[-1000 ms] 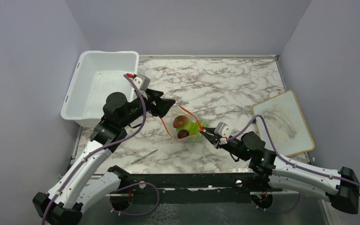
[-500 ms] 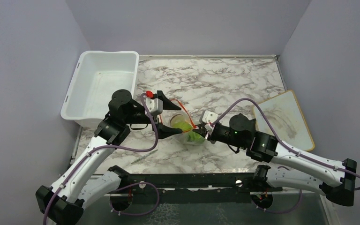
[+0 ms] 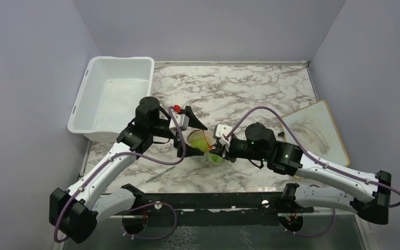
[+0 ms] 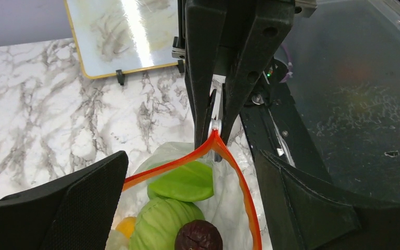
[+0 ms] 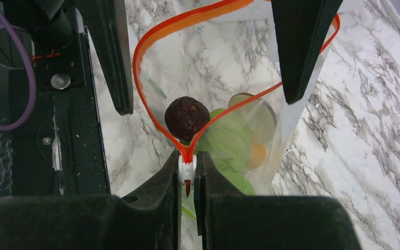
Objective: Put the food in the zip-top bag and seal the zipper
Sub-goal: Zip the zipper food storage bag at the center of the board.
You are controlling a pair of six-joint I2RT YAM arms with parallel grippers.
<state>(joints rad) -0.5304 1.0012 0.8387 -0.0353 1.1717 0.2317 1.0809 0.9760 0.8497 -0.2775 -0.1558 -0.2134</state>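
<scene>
The clear zip-top bag (image 3: 202, 143) stands open in mid table, its orange-red zipper (image 5: 145, 49) spread in a loop. The food is inside: pale green cabbage (image 4: 159, 221), a green piece (image 4: 185, 181), a dark red piece (image 5: 186, 117) and an orange piece (image 4: 126, 226). My left gripper (image 3: 187, 134) is open, one finger on each side of the bag's mouth (image 4: 192, 156). My right gripper (image 5: 187, 162) is shut on the white zipper slider (image 5: 187, 169) at the pinched end of the zipper, seen in the top view at the bag's right (image 3: 215, 151).
A white plastic tub (image 3: 112, 94) stands at the back left. A wood-framed whiteboard (image 3: 315, 135) lies at the right edge. A thin pen-like object (image 3: 161, 173) lies near the front left. The black base rail (image 3: 208, 200) runs along the near edge.
My left gripper left the bag's far rim, opened and now straddles the bag. My right gripper moved left toward the bag's mouth with the zipper end pinched.
</scene>
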